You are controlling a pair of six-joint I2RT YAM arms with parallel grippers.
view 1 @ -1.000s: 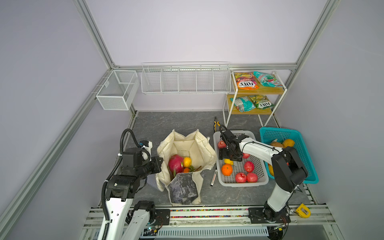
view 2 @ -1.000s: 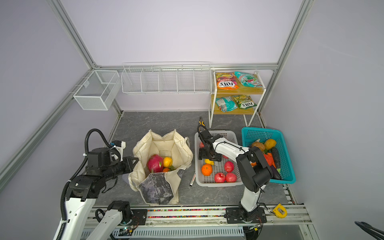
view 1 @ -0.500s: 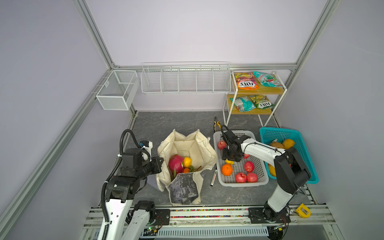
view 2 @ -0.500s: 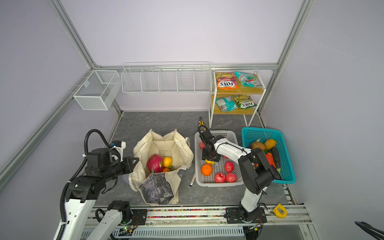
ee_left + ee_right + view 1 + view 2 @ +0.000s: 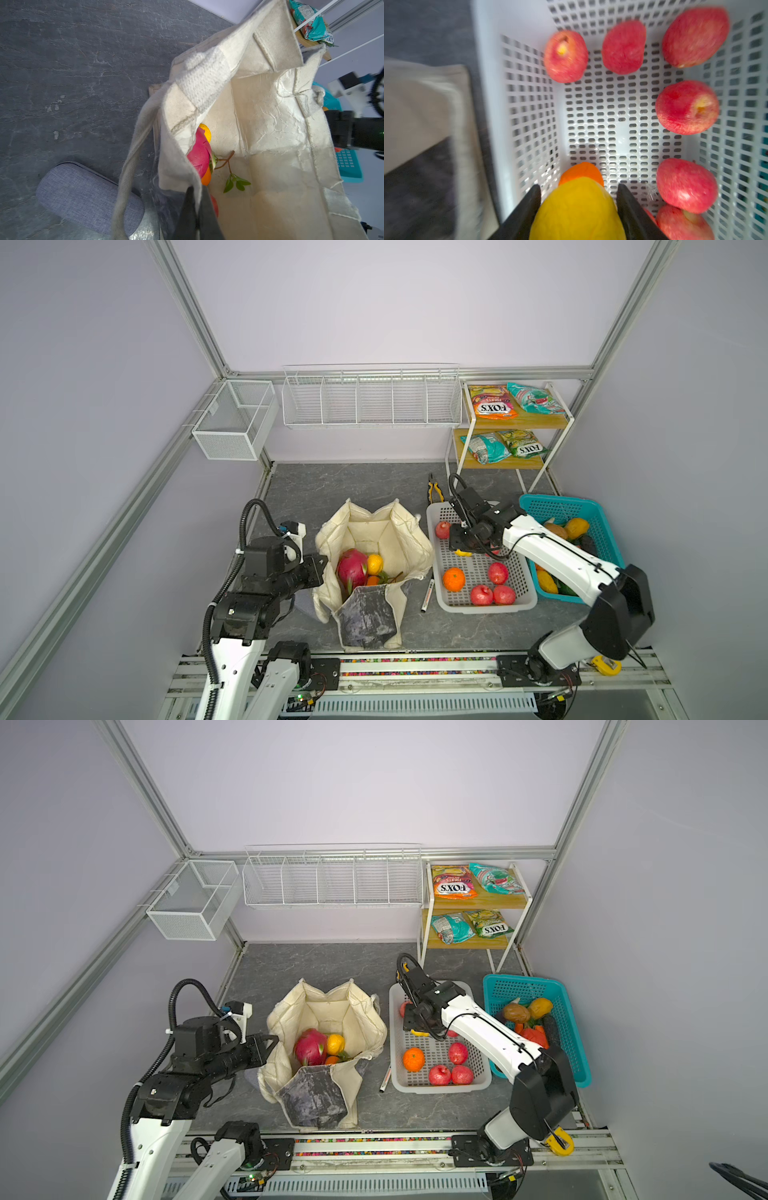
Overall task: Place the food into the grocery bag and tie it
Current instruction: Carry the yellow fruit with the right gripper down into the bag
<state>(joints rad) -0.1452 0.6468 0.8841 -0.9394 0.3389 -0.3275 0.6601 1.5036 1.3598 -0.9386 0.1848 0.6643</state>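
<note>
Right tool [image 5: 578, 187] pinches a smooth yellow fruit [image 5: 577, 212].

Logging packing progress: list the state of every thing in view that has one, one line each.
grocery bag, upright, mouth open, not tied.
left gripper, jaws shut on the bag's rim.
right gripper, jaws closed on the yellow fruit, within the white basket.
dragon fruit, inside the bag.
orange FOX'S packet, lying on the shelf.
teal basket, holding produce.
</note>
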